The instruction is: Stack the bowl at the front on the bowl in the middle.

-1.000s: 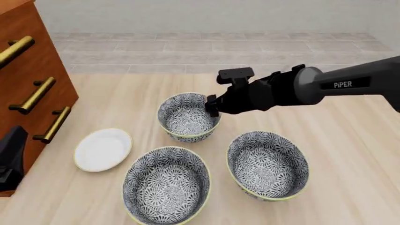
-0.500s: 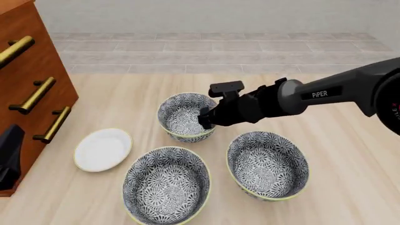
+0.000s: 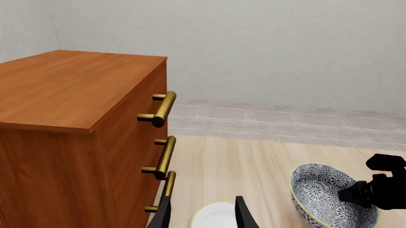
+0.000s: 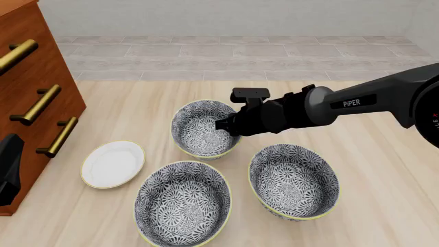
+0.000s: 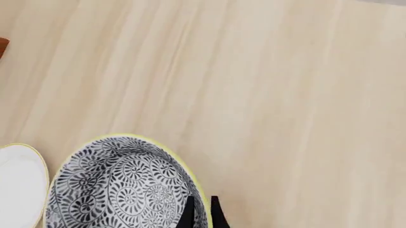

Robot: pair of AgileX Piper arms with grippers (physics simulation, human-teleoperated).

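The bowl at the front is the patterned one farthest from the arms' side. My right gripper is shut on its right rim, one finger inside and one outside. The right wrist view shows that bowl with the fingertips pinching its yellow rim. It shows too in the left wrist view as a bowl with the right arm beside it. The bowl in the middle stands to the right, nearer the arms. My left gripper is open and holds nothing, parked at the far left.
A third patterned bowl stands nearest the arms at left. A small white plate lies to the left of the bowls. A wooden drawer cabinet with brass handles stands along the left side.
My right gripper came down and left onto the far bowl's rim and shut on it. The bowl now looks slightly larger and higher, as if lifted a little. The left arm stayed put.
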